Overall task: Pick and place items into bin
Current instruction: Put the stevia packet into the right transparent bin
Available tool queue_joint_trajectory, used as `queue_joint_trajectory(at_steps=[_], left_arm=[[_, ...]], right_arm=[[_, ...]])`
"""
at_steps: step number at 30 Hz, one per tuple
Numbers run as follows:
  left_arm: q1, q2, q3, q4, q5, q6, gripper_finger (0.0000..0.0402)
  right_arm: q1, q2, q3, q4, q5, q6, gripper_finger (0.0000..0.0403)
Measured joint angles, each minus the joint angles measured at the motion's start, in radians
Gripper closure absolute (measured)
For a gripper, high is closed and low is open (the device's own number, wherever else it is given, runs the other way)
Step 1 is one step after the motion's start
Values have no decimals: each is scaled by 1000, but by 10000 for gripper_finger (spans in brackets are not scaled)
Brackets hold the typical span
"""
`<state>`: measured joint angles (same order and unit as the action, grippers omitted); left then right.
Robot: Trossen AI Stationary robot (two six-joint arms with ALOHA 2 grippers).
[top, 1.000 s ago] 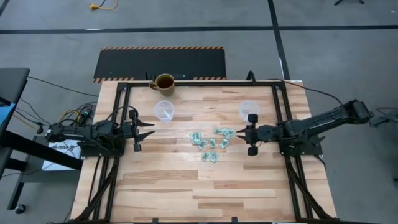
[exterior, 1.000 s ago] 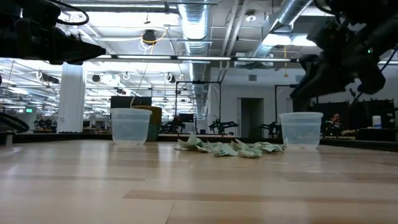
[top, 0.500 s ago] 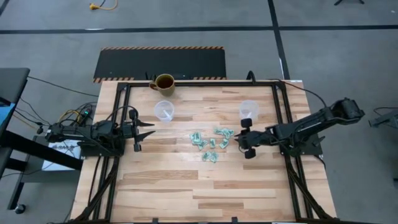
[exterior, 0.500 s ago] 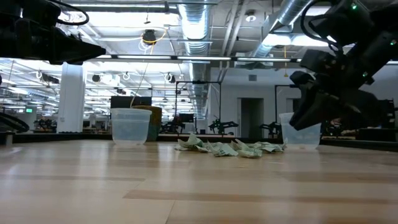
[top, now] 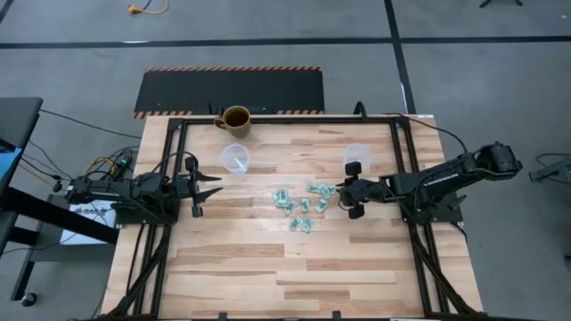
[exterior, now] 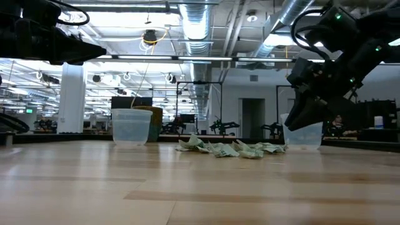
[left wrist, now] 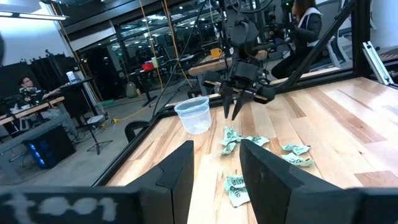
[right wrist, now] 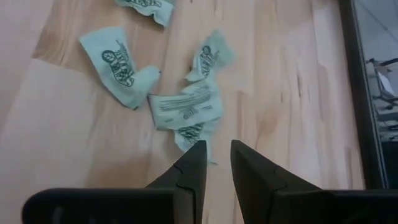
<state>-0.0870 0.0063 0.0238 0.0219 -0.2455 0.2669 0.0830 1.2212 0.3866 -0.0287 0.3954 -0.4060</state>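
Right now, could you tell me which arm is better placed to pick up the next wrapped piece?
The right: its open gripper hangs beside the wrapped pieces, while the left gripper waits across the table.

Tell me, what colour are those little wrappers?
Light green wrappers with dark green print, clearest in the right wrist view.

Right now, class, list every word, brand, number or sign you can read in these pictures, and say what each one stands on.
Green wrappers: dark printed lines and a round logo show in the right wrist view, too blurred to read.
Left gripper housing: pale lettering along the picture's bottom edge, too blurred to read.
Clear cups, mug, table: no text visible.
Nothing can be quoted.
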Motion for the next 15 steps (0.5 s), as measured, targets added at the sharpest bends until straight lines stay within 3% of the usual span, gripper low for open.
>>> queue_joint_trajectory(at_steps=[9, 15], left_arm=[[0, 0, 0, 0, 0, 3, 281], [0, 0, 0, 0, 0, 2, 281]], right_arm=[[41, 148, 134, -154, 49, 15, 334], [41, 253, 173, -213, 52, 1, 311]])
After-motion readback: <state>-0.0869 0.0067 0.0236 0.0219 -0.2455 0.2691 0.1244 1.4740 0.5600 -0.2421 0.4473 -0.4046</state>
